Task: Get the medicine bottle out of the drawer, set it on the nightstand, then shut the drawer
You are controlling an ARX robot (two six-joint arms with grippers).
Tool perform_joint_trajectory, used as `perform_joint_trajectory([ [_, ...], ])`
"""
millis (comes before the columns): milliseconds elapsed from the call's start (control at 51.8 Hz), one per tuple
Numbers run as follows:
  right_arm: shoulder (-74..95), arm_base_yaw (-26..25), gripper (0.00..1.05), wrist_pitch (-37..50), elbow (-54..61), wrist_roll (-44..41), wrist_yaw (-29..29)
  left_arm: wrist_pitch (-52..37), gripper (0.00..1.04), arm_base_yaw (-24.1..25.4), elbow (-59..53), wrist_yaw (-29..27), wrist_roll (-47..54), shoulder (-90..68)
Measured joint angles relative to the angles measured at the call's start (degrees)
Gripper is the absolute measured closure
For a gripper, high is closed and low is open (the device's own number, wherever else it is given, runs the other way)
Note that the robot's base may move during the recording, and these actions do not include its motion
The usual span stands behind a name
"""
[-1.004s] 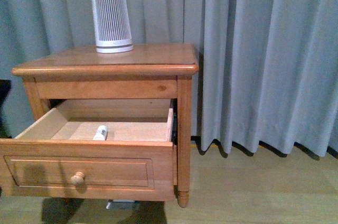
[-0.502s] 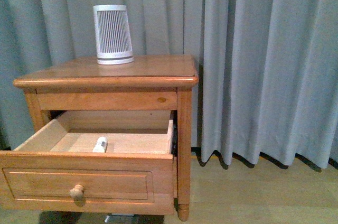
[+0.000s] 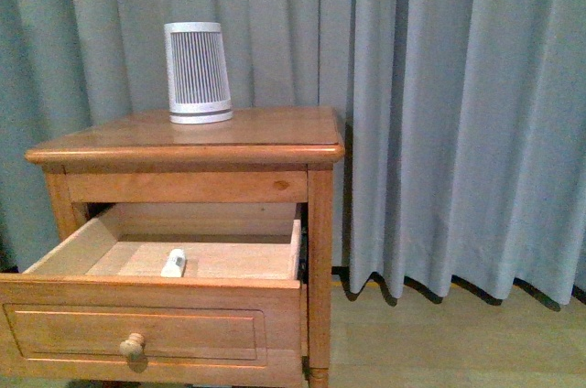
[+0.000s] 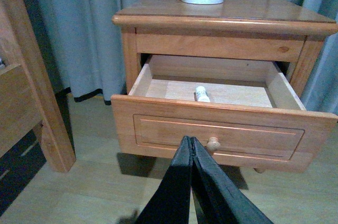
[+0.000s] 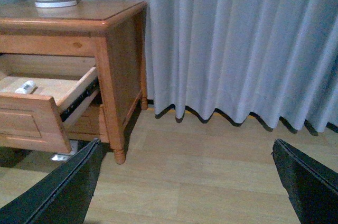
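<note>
Okay, front view: tiny white cylindrical capped medicine bottle (image 3: 174, 263) is lying on the pale floor of the open orange-brown wooden drawer (image 3: 146, 319) in the glossy-topped wooden nightstand (image 3: 192, 139). Left wrist view: black left gripper (image 4: 190, 140) is sitting pinched together near the round knob (image 4: 213, 143), with the bottle beyond it. Right wrist view: right gripper (image 5: 186, 147) is gaping wide, well apart from the bottle.

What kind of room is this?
Probably a bedroom: a wooden nightstand with its drawer pulled open, long grey curtains behind it, and what looks like a wooden bed frame beside it.
</note>
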State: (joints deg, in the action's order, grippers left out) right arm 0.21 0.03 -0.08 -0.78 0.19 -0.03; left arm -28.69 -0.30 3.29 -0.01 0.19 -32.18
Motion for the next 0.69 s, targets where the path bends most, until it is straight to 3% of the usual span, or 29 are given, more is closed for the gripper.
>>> perform_joint_trajectory([
  [174,0.0,0.0,0.07,0.0,0.0,0.0,-0.02,0.44,1.02,0.0,-2.49,-0.02,-0.02,3.45],
  [695,0.0,0.0,0.07,0.0,0.0,0.0,-0.02,12.66,1.02,0.0,-2.73,0.02,-0.02,16.15],
])
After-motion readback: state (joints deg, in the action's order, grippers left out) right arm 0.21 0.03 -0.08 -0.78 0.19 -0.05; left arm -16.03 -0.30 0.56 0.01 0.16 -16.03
